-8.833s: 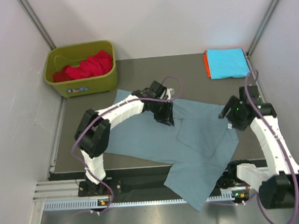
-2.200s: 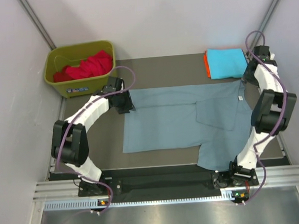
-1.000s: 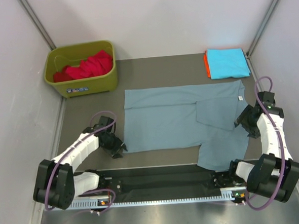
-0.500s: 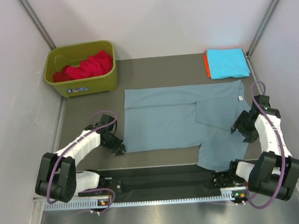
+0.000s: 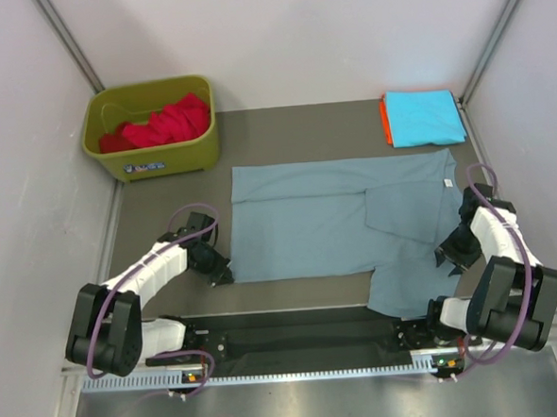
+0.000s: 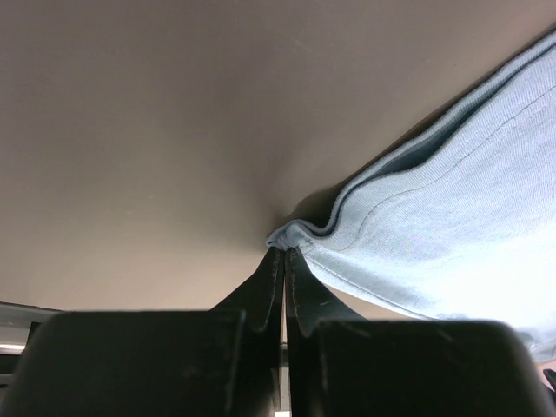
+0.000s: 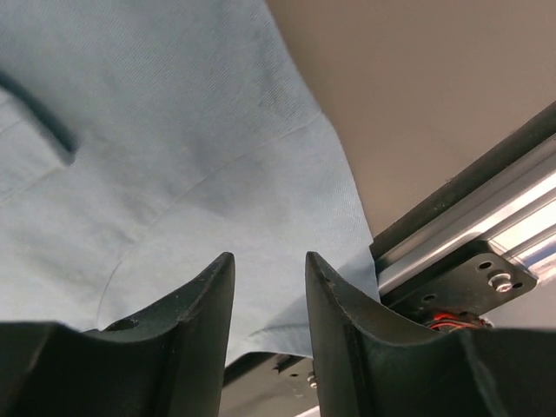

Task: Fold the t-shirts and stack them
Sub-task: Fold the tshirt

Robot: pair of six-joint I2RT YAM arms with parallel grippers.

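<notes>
the grey-blue t-shirt (image 5: 317, 220) lies spread flat in the middle of the surface (image 5: 293, 132), its long axis running left to right, with the neck label (image 5: 445, 184) at the right end and the hem at the left. the left fingers (image 6: 265, 291) are pinched tight on the near-left hem corner, so the whole body of the shirt lies to their right and far side. the right fingers (image 7: 200, 313) stand moderately apart at the near-right edge, low over the cloth by the sleeve (image 5: 411, 285) that hangs toward the near rail. nothing shows between them, so that end looks unheld. each arm sits at its own near corner. any fold of the near edge toward the far edge seems to depend on the right fingers getting cloth first, or the shirt will drag askew from the left corner alone.
</notes>
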